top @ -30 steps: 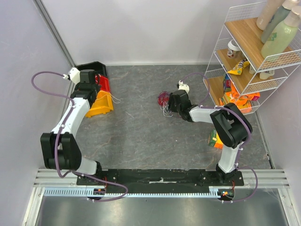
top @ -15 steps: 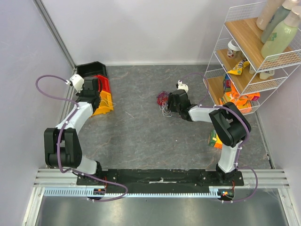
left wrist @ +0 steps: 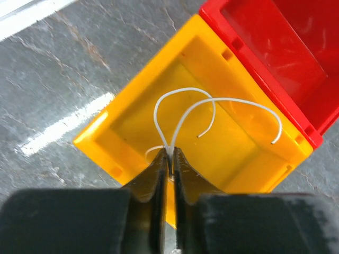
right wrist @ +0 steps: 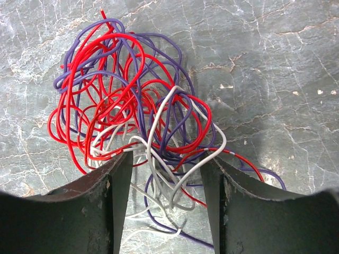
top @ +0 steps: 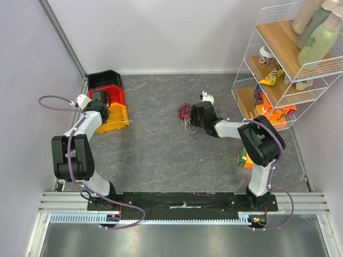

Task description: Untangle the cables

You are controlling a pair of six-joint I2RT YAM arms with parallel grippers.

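Pulled nearer since a second ago, the left gripper point(left wrist: 170, 154) hangs clenched on a white wire point(left wrist: 183, 103) above the yellow bin point(left wrist: 92, 138). If it lets go off-centre, the springy ends could flop outside. Mid-table, the right gripper point(right wrist: 165, 161) gapes astride the cable tangle point(right wrist: 122, 90).

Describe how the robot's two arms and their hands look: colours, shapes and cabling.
Both the left arm and the right arm have chunky black joint housings linked by white segments. A mauve hose loops along each arm, and a small white camera unit sits at each wrist. The left hand and the right hand each have two dark, tapered fingers.
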